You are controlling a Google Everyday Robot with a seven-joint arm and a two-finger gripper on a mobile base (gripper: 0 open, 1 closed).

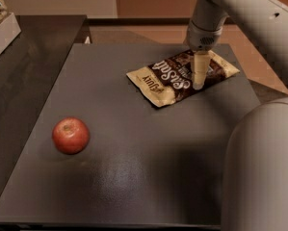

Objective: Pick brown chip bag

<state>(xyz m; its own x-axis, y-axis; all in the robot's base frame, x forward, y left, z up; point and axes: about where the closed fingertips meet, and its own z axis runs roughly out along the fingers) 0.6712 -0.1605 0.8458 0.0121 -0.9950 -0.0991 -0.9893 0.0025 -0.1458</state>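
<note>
Upper right: the claw [198, 84] meets the brown chip bag [168, 77], which lies flat on the worktop [134, 177]. Whether the claw is open or closed cannot be told; lifting remains.

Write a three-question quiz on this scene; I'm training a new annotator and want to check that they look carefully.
1. True or false: the gripper points down over the dark middle of the brown chip bag.
2. Where is the apple? A) on the bag B) alone on the table, well apart from the bag C) under the gripper
3. Fill in: the bag's large lettering is ____.

Key: 1 true; 2 B; 3 white.
</note>
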